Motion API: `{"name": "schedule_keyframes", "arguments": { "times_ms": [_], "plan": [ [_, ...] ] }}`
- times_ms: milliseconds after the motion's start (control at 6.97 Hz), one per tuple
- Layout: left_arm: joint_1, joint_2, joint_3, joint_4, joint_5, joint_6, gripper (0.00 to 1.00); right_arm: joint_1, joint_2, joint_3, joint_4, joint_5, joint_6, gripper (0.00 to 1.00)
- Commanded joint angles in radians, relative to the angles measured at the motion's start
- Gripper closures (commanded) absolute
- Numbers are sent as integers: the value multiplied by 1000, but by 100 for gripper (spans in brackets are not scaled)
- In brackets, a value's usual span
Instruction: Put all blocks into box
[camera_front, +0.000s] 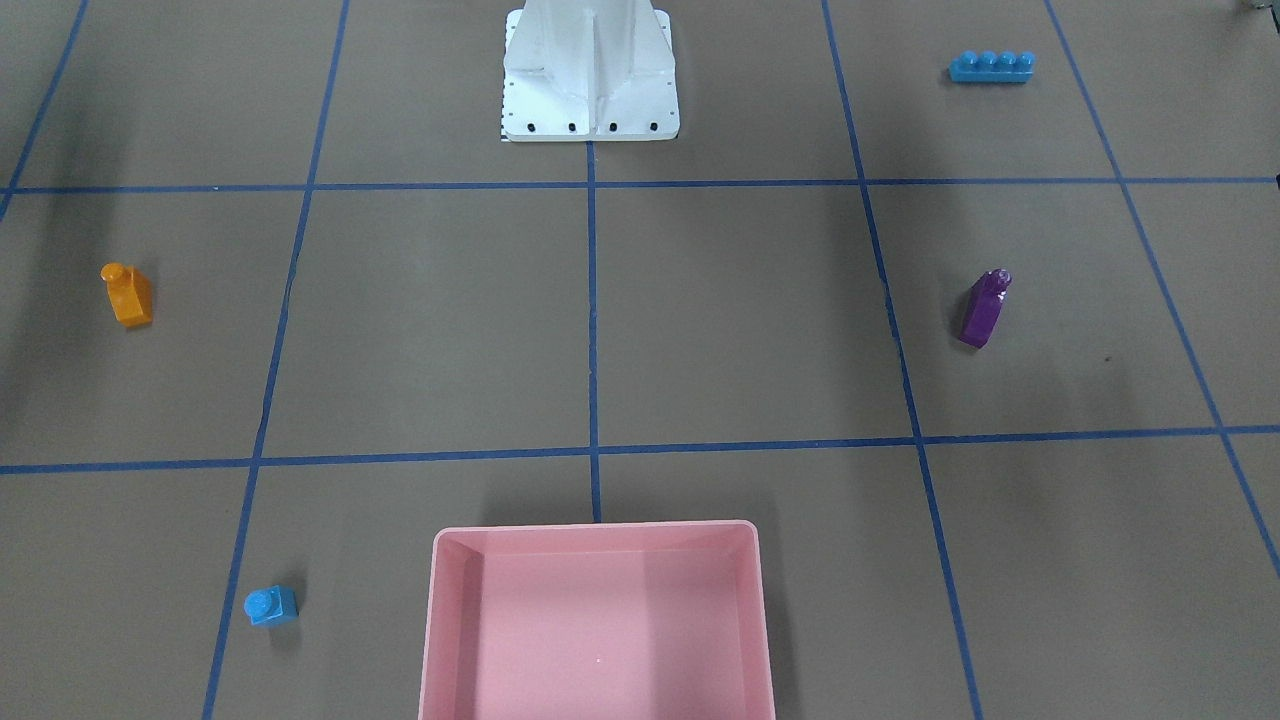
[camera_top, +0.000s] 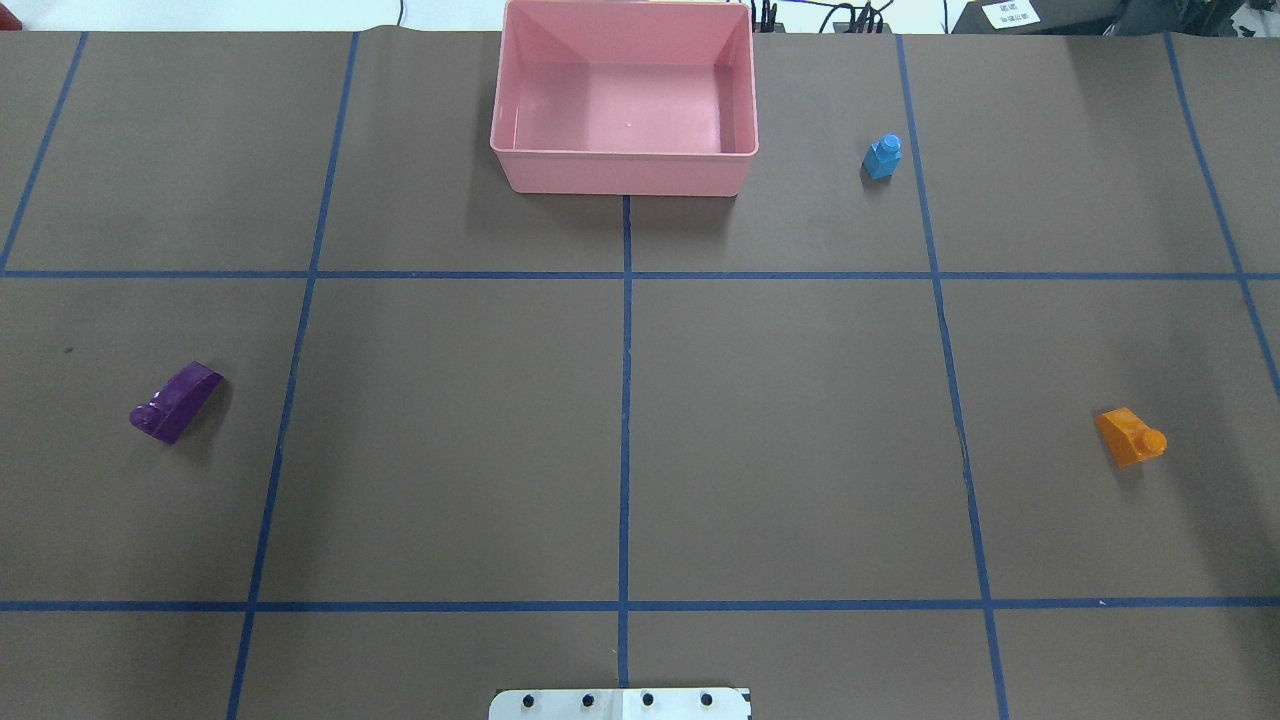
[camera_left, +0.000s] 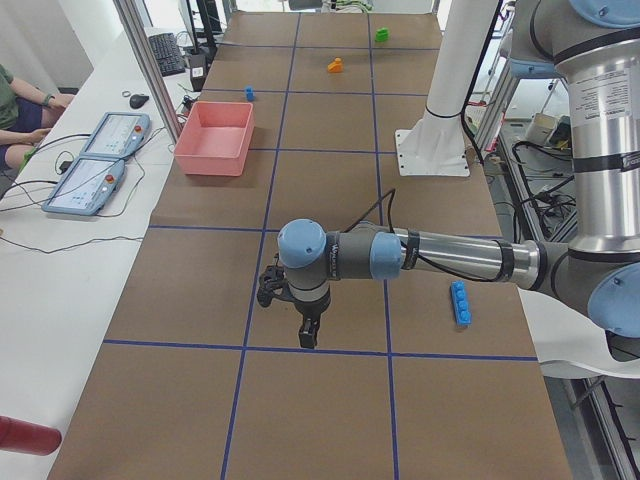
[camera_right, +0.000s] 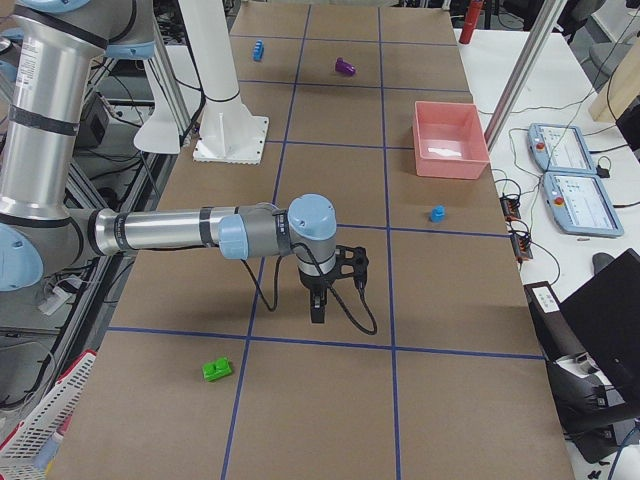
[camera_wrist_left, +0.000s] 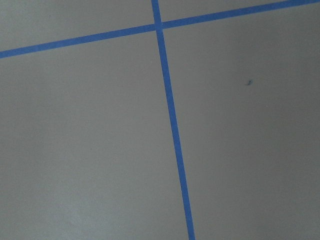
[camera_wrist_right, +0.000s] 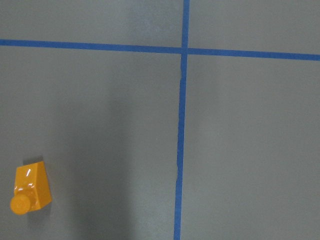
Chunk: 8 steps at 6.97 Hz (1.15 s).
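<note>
Two grippers hang above the table (camera_top: 800, 450), fingers pointing down: the left gripper (camera_left: 309, 338) and the right gripper (camera_right: 317, 312) show only in the side views, so I cannot tell how wide either stands, but both hold nothing. The orange block (camera_top: 1130, 437) lies on the robot's right and the purple block (camera_top: 175, 402) on its left. The green brick (camera_right: 216, 369) lies at the far right, and the long blue brick (camera_front: 991, 67) near the base. The small blue cube (camera_top: 882, 157) stands near the pink box (camera_top: 620, 175), outside it.
</note>
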<state>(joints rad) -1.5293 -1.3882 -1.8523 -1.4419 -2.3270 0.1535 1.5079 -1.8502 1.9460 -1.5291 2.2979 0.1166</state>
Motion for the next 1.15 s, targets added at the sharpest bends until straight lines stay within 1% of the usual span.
{"name": "schedule_keyframes", "arguments": {
  "times_ms": [0,143,287,430,573,717,860,1004],
  "plan": [
    [1,-3,-1,-3,0,1,0,0,0,8,1,0,0,0],
    [0,-11,-5,-5,-2,1,0,0,0,8,0,2,2,0],
    [-2,-12,-39,-5,1,1,0,-2,5,13,3,12,2,0],
    [-3,-18,-63,-6,2,0,0,-6,8,46,-2,11,0,0],
    [-3,-24,-64,-5,0,-6,0,-40,9,62,64,9,-3,0],
    [-3,-23,-55,-6,-2,-9,0,-102,8,60,129,11,12,0],
    [-3,-22,-53,-6,-2,-9,0,-171,8,60,179,12,88,0],
    [-3,-21,-51,-6,-2,-9,0,-286,6,54,270,6,236,0]
  ]
}}
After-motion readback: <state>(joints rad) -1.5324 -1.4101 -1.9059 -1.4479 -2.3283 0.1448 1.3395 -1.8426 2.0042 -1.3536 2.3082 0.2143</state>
